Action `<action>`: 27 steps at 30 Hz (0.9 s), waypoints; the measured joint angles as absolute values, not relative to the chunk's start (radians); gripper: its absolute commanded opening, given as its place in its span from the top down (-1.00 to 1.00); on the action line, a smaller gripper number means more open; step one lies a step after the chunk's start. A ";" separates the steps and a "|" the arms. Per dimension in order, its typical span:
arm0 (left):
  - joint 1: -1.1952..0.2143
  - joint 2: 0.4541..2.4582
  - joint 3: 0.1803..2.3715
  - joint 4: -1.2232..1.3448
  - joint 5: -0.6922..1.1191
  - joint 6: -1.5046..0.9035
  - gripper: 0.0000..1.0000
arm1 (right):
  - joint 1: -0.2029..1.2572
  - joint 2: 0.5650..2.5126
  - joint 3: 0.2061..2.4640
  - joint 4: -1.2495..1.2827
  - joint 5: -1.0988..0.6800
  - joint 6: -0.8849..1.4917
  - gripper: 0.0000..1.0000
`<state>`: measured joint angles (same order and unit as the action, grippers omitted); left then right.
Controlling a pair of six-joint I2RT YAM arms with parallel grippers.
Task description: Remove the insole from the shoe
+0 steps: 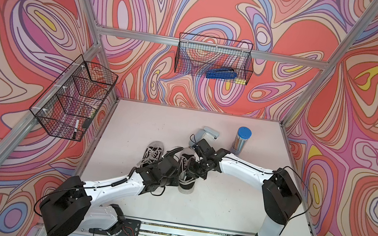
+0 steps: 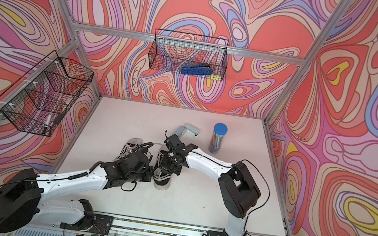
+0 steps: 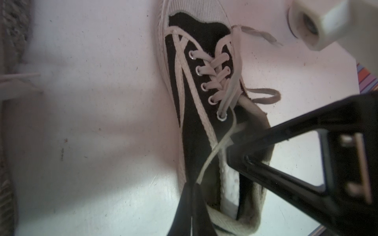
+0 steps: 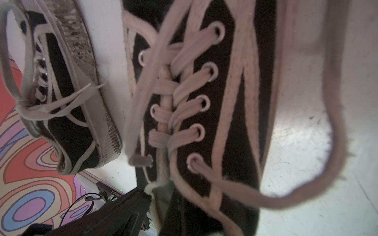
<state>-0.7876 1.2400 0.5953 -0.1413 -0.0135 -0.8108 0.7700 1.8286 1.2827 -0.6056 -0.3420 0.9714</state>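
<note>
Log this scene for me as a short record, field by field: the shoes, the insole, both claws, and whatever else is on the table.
worked sneaker: black canvas, white laces, both claws at it
insole: white, inside the sneaker's opening, not out yet
left claw: shut, at the sneaker's rim near the heel
right claw: shut, tip in the opening beside the insole
second sneaker: on the robot's left, apart, untouched
also on table: blue-lidded canister, grey spray bottle

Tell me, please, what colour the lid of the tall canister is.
Blue; the lid shows best in a top view.
</note>
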 measured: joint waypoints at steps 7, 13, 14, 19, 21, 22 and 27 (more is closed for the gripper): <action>-0.788 1.252 0.595 -0.142 -0.028 -0.776 1.00 | 0.699 1.794 1.260 -0.567 -0.411 1.011 1.00; -0.789 1.254 0.595 -0.142 -0.034 -0.762 1.00 | 0.680 1.792 1.230 -0.513 -0.461 1.046 1.00; -0.789 1.254 0.595 -0.143 -0.036 -0.760 1.00 | 0.680 1.792 1.230 -0.508 -0.464 1.049 1.00; -0.792 1.229 0.600 -0.158 -0.057 -0.759 0.70 | 0.680 1.793 1.224 -0.491 -0.474 1.061 1.00; -0.792 1.192 0.603 -0.184 -0.068 -0.759 0.53 | 0.680 1.794 1.224 -0.477 -0.476 1.063 1.00; -0.792 1.172 0.603 -0.193 -0.071 -0.759 0.48 | 0.679 1.794 1.223 -0.474 -0.475 1.064 1.00; -0.792 1.044 0.612 -0.206 -0.079 -0.760 0.24 | 0.671 1.794 1.216 -0.453 -0.471 1.068 1.00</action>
<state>-0.7921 1.0439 0.6117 -0.2058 -0.0792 -0.7601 0.6712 1.7935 1.2160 -0.4534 -0.4713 1.0683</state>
